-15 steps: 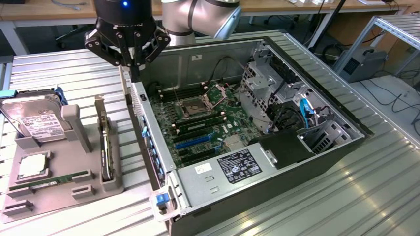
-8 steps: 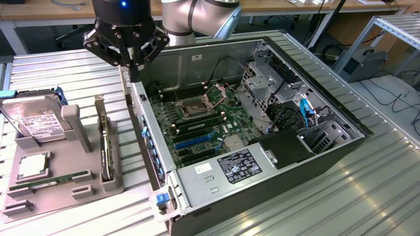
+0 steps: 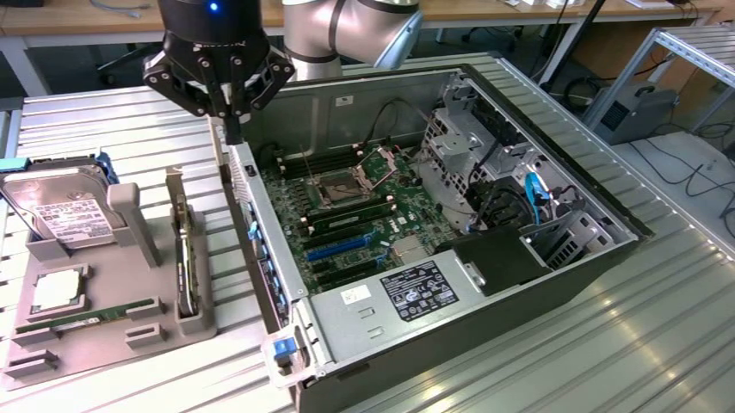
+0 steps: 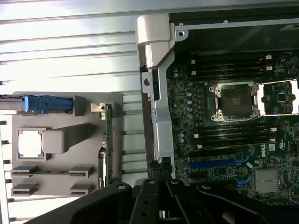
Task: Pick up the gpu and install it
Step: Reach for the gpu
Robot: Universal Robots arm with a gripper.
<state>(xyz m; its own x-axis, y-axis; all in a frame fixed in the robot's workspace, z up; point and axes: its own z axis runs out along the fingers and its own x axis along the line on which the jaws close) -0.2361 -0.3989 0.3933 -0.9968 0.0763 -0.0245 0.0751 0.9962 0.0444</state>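
The gpu (image 3: 182, 249) stands on its long edge in a slot of the grey holder tray (image 3: 109, 344), at the exterior view's left of the open computer case (image 3: 552, 258). In the wrist view the gpu (image 4: 106, 149) shows edge-on as a thin dark strip with a metal bracket at one end. My gripper (image 3: 234, 129) hangs above the case's left wall, near its far end, fingers pointing down and shut with nothing between them. It is apart from the gpu, higher and further back. In the wrist view my gripper (image 4: 161, 171) sits over the case wall's rim.
The tray also carries a silver hard drive (image 3: 64, 215), a processor chip (image 3: 58, 292) and a green memory stick (image 3: 92, 314). Inside the case lies the motherboard with blue card slots (image 3: 339, 248), an open processor socket (image 3: 344, 183) and a drive cage (image 3: 471, 146).
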